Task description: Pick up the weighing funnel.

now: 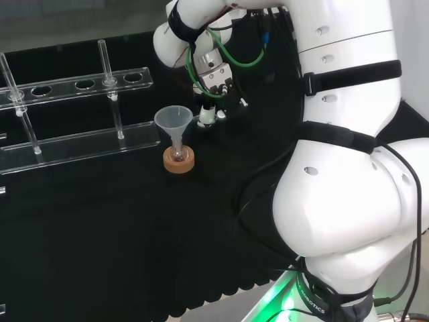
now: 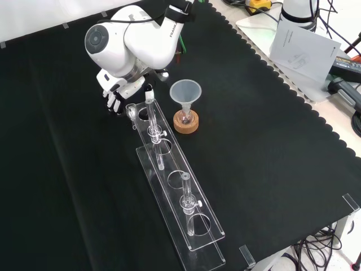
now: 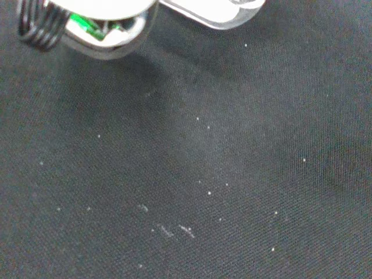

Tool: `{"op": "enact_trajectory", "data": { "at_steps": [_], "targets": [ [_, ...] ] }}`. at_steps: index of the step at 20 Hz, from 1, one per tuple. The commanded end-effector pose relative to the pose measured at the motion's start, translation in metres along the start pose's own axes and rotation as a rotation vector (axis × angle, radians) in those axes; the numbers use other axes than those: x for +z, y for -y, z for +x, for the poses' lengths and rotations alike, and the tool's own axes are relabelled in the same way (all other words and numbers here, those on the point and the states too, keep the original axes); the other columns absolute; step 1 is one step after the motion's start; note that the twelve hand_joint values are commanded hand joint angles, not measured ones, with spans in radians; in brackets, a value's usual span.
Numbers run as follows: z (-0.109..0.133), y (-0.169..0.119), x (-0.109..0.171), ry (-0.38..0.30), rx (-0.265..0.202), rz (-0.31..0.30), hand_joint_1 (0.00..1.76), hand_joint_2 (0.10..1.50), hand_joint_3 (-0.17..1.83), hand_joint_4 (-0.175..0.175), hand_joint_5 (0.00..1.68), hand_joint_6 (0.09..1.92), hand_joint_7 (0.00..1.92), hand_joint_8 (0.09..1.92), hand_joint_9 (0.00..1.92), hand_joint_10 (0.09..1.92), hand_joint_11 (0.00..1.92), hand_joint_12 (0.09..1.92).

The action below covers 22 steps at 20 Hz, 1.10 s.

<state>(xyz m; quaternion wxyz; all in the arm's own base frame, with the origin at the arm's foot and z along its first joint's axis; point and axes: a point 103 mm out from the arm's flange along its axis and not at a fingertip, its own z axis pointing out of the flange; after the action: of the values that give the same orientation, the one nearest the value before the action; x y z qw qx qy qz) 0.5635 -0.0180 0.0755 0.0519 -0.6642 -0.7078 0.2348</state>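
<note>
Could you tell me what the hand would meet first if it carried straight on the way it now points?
Most likely the black cloth: the hand points down at it in the front view, and the wrist view looks onto bare cloth. Its height is unclear.

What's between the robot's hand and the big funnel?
In the front view, one end of the clear rack, with an upright post, stands between hand and funnel.

Maker's lettering on arm link, arm base; print on paper sheet illegible.
</note>
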Motion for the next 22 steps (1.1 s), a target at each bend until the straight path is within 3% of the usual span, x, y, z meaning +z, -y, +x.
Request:
{"op": "enact_trajectory", "data": {
  "at_steps": [1,10,18,19,21,22],
  "targets": [
    [-0.0011,0.0002,0.0008,0.007,0.002,-0.006,0.92,0.57,0.61,0.026,0.82,0.8,0.49,0.68,0.76,0.5,0.5,1.29],
    [-0.0006,-0.003,0.0049,0.014,0.001,0.009,0.93,0.57,0.61,0.05,0.92,0.83,0.49,0.68,0.77,0.51,0.5,1.29],
    [-0.0027,-0.0029,0.0059,0.037,0.01,0.016,0.95,0.57,0.61,0.049,0.91,0.82,0.5,0.69,0.77,0.51,0.5,1.29],
    [-0.0029,-0.0022,0.0051,0.036,0.014,0.01,0.96,0.57,0.61,0.061,0.94,0.82,0.5,0.69,0.77,0.51,0.5,1.29],
    [-0.0039,0.0,0.0018,0.049,0.026,-0.009,1.05,0.7,0.54,0.137,1.11,0.77,0.51,0.69,0.79,0.52,0.51,1.29],
    [-0.005,0.0015,-0.0005,0.056,0.03,-0.018,1.08,0.69,0.58,0.156,1.18,0.74,0.53,0.69,0.8,0.51,0.52,1.28]
  ]
}}
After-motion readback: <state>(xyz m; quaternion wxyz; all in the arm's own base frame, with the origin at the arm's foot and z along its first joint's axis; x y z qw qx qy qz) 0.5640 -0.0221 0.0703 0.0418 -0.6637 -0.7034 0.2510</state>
